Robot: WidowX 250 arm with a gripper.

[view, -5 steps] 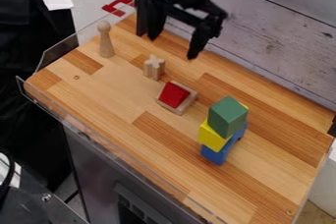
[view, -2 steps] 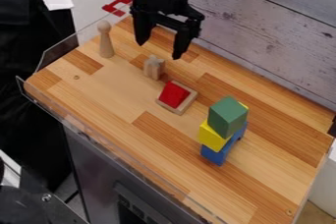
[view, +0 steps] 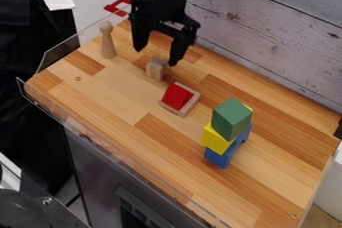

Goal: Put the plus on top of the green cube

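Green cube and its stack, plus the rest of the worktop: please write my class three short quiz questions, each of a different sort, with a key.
1. Multiple choice: What colour is the block directly beneath the green cube?
A) Red
B) Yellow
C) Blue

2. True or false: The wooden plus stands on the worktop, so it still has to be put on the green cube.

3. Fill the blank: The two fingers of the robot's hand stand ____ (together/apart).

Key: 1. B; 2. True; 3. apart
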